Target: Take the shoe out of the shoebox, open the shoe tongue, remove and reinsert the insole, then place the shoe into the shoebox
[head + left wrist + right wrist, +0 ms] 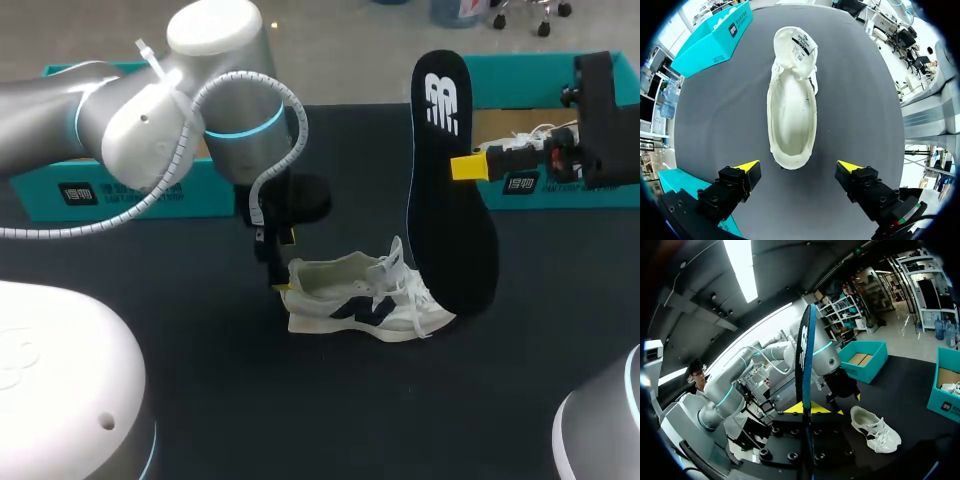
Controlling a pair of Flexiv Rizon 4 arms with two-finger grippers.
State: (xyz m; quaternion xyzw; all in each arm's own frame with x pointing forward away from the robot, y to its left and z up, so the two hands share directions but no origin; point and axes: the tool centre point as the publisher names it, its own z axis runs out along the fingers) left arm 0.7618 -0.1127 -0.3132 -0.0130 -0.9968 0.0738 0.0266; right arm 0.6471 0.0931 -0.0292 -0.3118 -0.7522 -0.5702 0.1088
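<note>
Two end effectors are working on one trainer. The right end effector [807, 409] is clamping the black insole [450, 200] between both fingers, about a third of the way down from its upper end. The left end effector [797, 172] is hovering with its fingers spread, flanking the heel of the white shoe [792, 100] without touching it.

The shoe is lying upright on its sole on the dark surface [200, 400], well apart from the teal shoebox [530, 70] behind it. Its long axis is running across the surface, with the heel facing the left arm and the toe pointing toward the right arm. The tongue is standing folded forward, leaving the mouth wide open.

The insole is hanging nearly vertical, printed heel end up and toe end down beside the shoe's toe. Whether it is touching the surface cannot be told.

Judging by looks, the insole is behaving as a light, thin, flexible sheet, likely bending below the grip, so holding nearer the leading end is probably helping insertion. The shoe is appearing light and soft-walled, with the firmer heel collar offering the better hold.
</note>
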